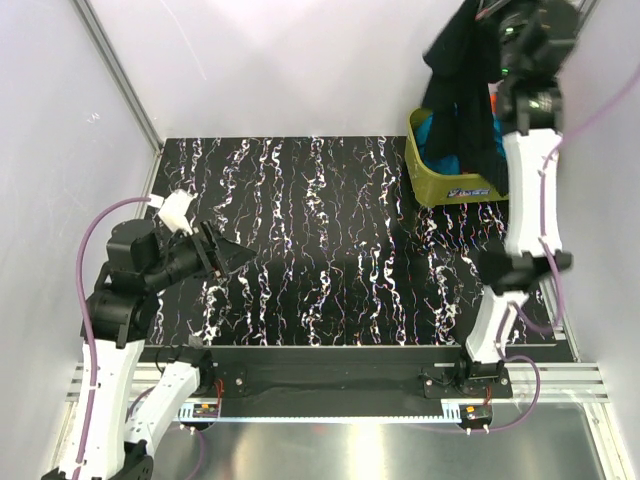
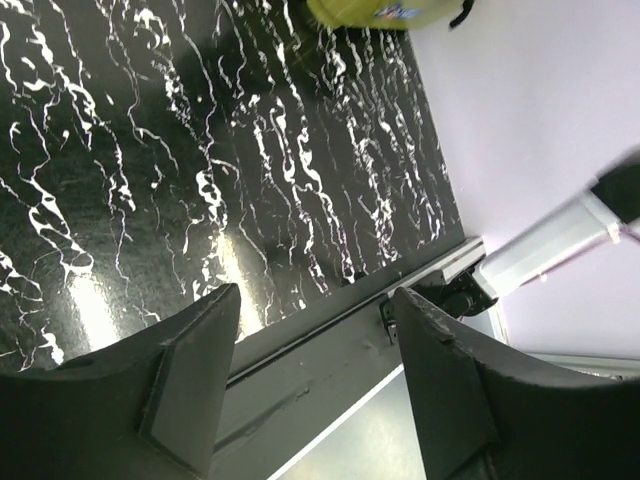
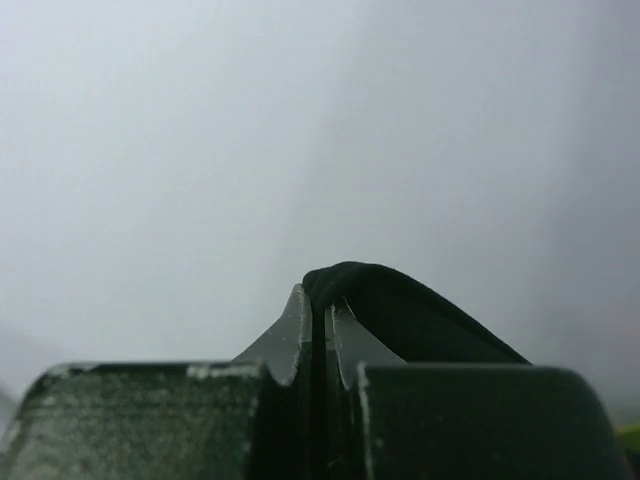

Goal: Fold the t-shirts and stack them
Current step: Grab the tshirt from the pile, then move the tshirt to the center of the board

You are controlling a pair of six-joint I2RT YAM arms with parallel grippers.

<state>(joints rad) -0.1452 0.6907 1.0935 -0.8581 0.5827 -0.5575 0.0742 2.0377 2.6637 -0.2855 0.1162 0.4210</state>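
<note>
My right gripper (image 1: pixel 488 12) is raised high at the back right, shut on a fold of the black t-shirt (image 1: pixel 462 90). The shirt hangs down in a long bunch into the olive-green tub (image 1: pixel 452 190). A teal-blue t-shirt (image 1: pixel 441 160) shows inside the tub behind it. In the right wrist view the right gripper (image 3: pixel 318 300) pinches the black cloth (image 3: pixel 410 310), which bulges over the right finger against a blank wall. My left gripper (image 1: pixel 236 258) hovers open over the table's left side; in the left wrist view the left gripper (image 2: pixel 316 296) has nothing between its fingers.
The black marbled table (image 1: pixel 320 240) spreads between the arms. The tub (image 2: pixel 370 12) stands in the far right corner against the white walls. A metal rail (image 1: pixel 330 380) runs along the near edge, and a cable (image 1: pixel 95 250) loops by the left arm.
</note>
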